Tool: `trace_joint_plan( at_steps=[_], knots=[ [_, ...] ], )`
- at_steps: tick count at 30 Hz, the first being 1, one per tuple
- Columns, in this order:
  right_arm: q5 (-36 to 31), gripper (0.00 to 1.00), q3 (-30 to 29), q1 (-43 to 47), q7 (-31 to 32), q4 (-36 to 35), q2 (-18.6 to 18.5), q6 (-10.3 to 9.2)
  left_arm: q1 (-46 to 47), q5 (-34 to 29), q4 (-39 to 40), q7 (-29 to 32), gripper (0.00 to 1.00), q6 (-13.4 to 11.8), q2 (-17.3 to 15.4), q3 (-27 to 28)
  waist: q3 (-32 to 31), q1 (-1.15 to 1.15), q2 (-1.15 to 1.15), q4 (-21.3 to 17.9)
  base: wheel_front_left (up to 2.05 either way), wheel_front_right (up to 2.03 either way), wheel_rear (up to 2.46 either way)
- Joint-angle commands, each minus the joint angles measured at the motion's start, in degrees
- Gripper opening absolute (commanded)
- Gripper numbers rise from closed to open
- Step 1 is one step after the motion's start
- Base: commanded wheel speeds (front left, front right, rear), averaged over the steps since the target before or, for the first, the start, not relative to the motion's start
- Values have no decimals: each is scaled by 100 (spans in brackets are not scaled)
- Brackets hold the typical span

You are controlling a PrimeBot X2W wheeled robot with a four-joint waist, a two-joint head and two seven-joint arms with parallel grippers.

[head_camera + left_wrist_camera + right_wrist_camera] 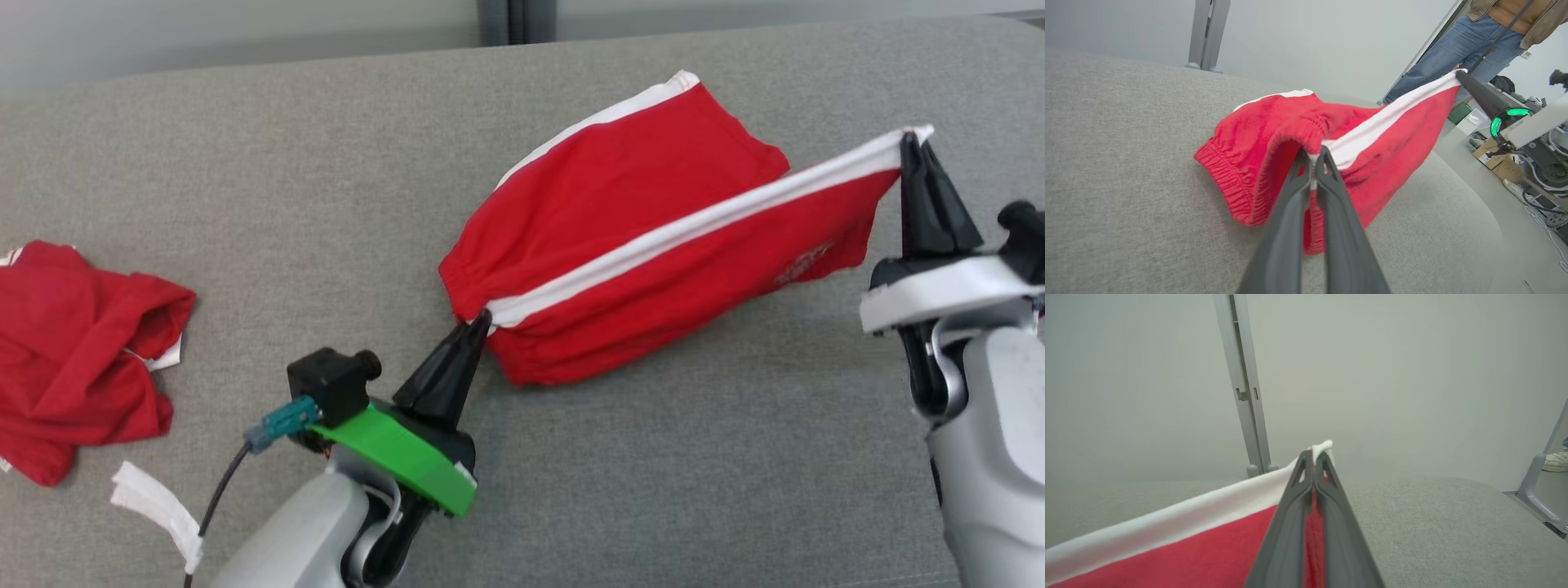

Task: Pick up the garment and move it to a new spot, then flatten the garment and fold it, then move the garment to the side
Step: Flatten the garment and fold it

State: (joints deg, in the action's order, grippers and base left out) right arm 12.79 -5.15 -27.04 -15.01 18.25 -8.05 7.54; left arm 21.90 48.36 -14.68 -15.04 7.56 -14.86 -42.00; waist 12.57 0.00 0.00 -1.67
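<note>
Grey woven fabric is seen covering the table point(245, 163), with a pale wall behind it and a grey post point(514, 20) standing at 12 o'clock beyond the far edge in the head view. A red garment point(620, 204) with a white side stripe and an elastic waistband is found at about 1 o'clock from the middle of that view, drawn out in a line from 7 o'clock to 2 o'clock. Its waistband end is pinched by the left tool point(482, 320), whose two dark fingers are pressed together on the cloth where the white stripe meets the elastic. The other end of the stripe is clamped in the same way by the right tool point(913, 143) at 3 o'clock, a small white tip of cloth being left beyond the fingertips. The stripe is held taut and raised between the two tools, while the far half of the garment is laid on the table behind it. A crumpled red cloth point(73, 351) is seen at 9 o'clock, well apart from the garment, and a white strip point(155, 502) is laid just below it at 8 o'clock. In the left wrist view a person point(1453, 53) in blue jeans is seen at 1 o'clock, beyond the table. A pale shoe point(1555, 461) is caught at 3 o'clock in the right wrist view.
</note>
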Motion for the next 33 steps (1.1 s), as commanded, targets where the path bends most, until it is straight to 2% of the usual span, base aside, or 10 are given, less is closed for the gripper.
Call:
trace_joint_plan(
  at_steps=[1,10,18,24,25,26,27,28,29,33],
  knots=[
    [-82,0,17,-271,-25,157,-58,-10,238,8,15,-19,0,-14,10,6,430,0,0,282,0,0,0],
    [-693,0,42,-1989,-25,1325,-239,-10,1422,216,-241,-18,0,-13,109,-137,1210,0,0,621,0,0,0],
    [-1111,0,-26,-2830,-25,2001,-199,-10,1993,397,-440,-19,0,-13,287,-107,1699,0,0,797,0,0,0],
    [-1427,0,-115,-3182,-25,2330,-142,-9,2036,417,-525,-19,0,-13,435,21,1867,0,0,881,0,0,0],
    [-1454,22,-142,-3211,-25,2360,-126,-9,2029,395,-527,-19,0,-13,449,32,1880,0,0,889,0,0,0],
    [-1493,50,-172,-3243,-25,2394,-116,-10,2017,377,-534,-19,0,-13,467,48,1894,0,0,899,0,0,0],
    [-1535,100,-193,-3257,-25,2435,-106,-10,1996,359,-543,-19,47,-13,481,66,1897,0,0,908,0,0,0],
    [-1565,100,-202,-3269,-25,2458,-97,-10,1968,353,-560,-18,91,-13,493,86,1893,0,0,913,0,0,0],
    [-1594,100,-221,-3275,-25,2467,-95,-10,1928,362,-563,-19,100,-13,520,112,1884,0,0,917,0,0,0],
    [-1667,100,-316,-3167,-25,2468,-130,-9,1777,296,-576,-18,100,-13,552,198,1804,0,0,905,0,0,0]
  ],
)
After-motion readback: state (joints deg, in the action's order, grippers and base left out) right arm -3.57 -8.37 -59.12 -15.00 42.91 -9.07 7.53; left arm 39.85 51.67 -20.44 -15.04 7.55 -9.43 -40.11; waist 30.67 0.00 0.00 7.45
